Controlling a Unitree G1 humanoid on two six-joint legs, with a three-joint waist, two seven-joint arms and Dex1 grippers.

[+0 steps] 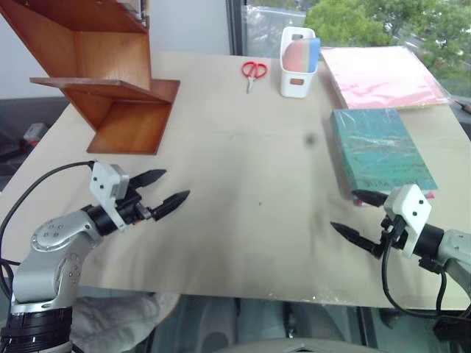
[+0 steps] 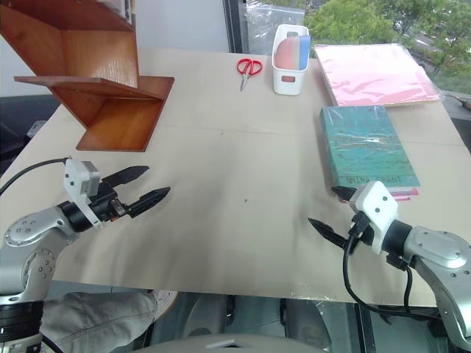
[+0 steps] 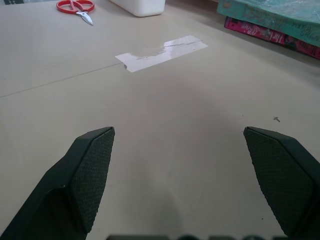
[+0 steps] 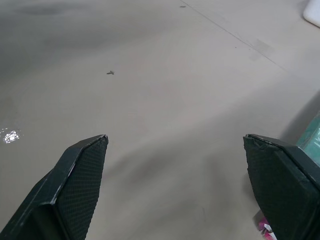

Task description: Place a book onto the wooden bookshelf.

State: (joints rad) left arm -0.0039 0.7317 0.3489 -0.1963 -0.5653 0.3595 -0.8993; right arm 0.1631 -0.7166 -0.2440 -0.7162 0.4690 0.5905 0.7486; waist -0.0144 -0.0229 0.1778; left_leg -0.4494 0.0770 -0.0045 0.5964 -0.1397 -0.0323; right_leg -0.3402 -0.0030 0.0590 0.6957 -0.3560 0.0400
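Approaching the book [image 2: 366,147], which lies flat atop a magenta book [image 2: 403,194] at the table's [image 2: 243,154] right side: the right hand [image 2: 331,214], fingers spread and empty, should straddle the near edge; left hand [image 1: 163,191] likewise open; wooden bookshelf [image 1: 110,81] far left.

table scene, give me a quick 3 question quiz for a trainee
1. True or false: the teal book lies on top of a magenta-pink book.
2. Which gripper is nearer the teal book? A) left gripper B) right gripper
3. Fill in: the red scissors lie between the wooden bookshelf and the white ____.

Key
1. True
2. B
3. Bin; it holds pink and blue items.
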